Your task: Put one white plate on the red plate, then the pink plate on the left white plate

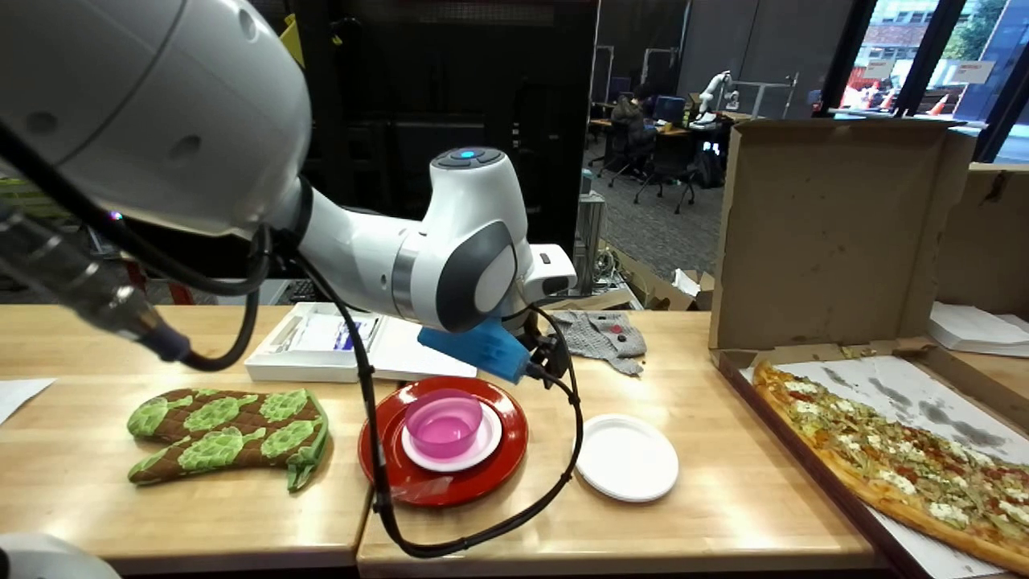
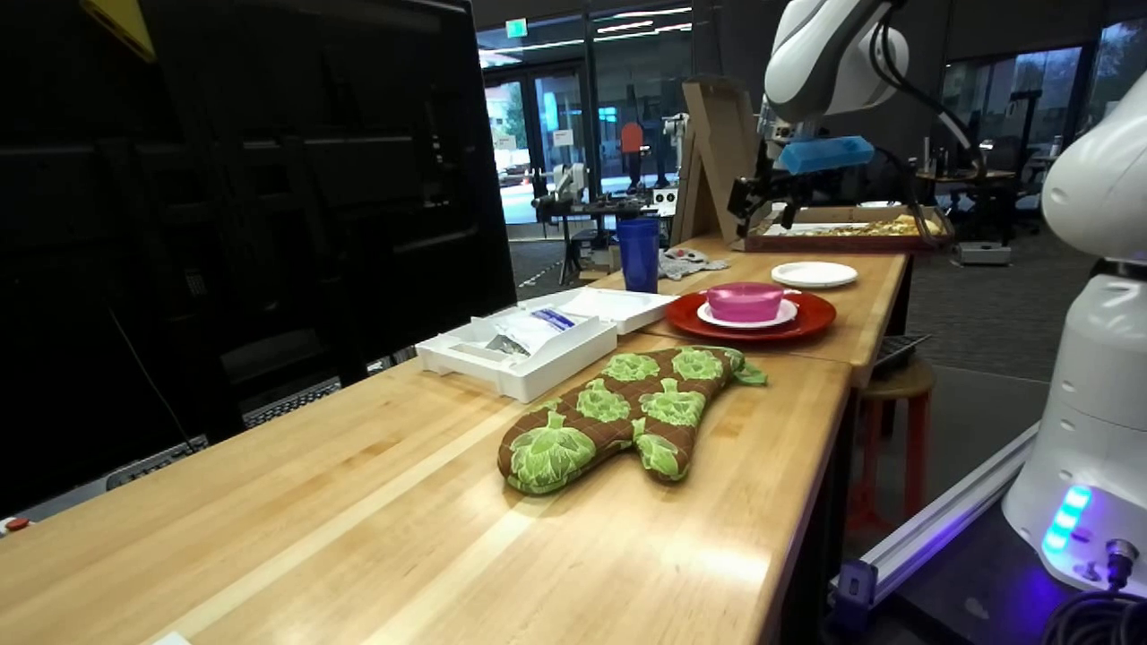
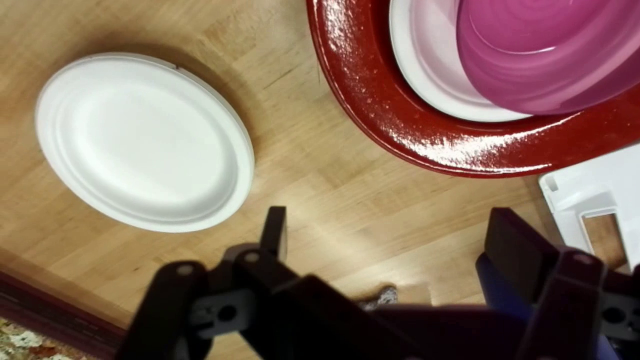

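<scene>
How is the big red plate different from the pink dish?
The red plate is much wider; the pink dish is smaller. The red plate is low and shallow, while the pink dish has taller sides, like a bowl. The red plate rests on the table, but the pink dish sits higher, on a white plate. Both are round.

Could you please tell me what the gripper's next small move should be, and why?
Probably raise the gripper straight up, clear of the plates: it is open and holds nothing, and the pink plate already sits on the white plate on the red plate, so the stacking looks done.
</scene>
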